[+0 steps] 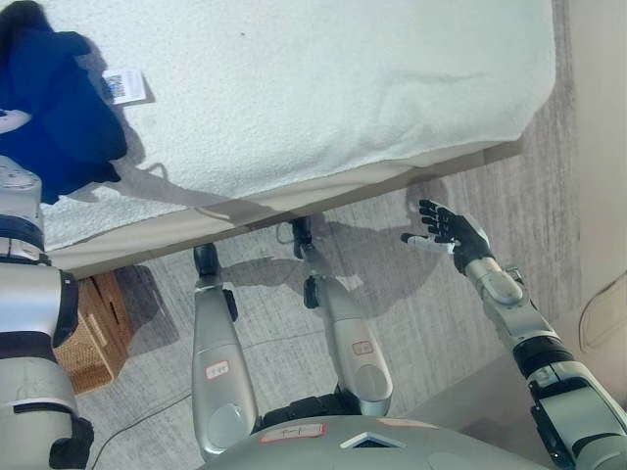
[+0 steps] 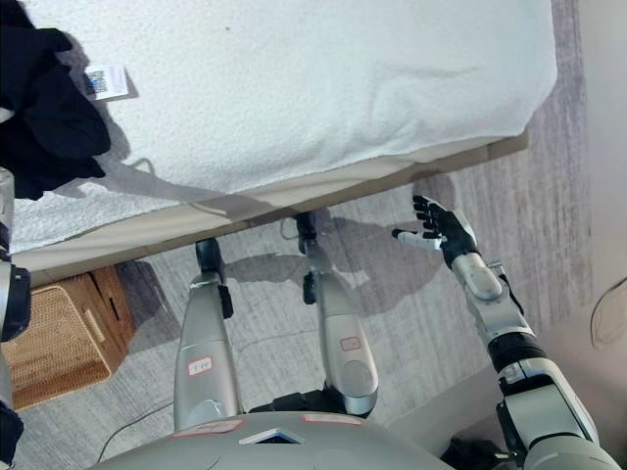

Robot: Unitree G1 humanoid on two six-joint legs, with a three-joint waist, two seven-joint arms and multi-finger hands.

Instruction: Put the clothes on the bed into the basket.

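A dark blue garment (image 1: 54, 103) is bunched at the left end of the white bed (image 1: 323, 88), with a white label (image 1: 125, 85) at its right edge. My left arm comes up from the lower left, and my left hand (image 1: 10, 122) is in the cloth with its fingers hidden. My right hand (image 1: 446, 230) is open with fingers spread, held over the floor just off the bed's front edge, touching nothing. The wicker basket (image 2: 54, 338) stands on the floor at the lower left, beside the bed's front edge and below the garment.
The bed's front edge (image 1: 294, 201) runs across the view from lower left to upper right. Grey carpet floor (image 1: 431, 323) lies in front of it. A pale wall or panel (image 1: 598, 147) stands at the far right.
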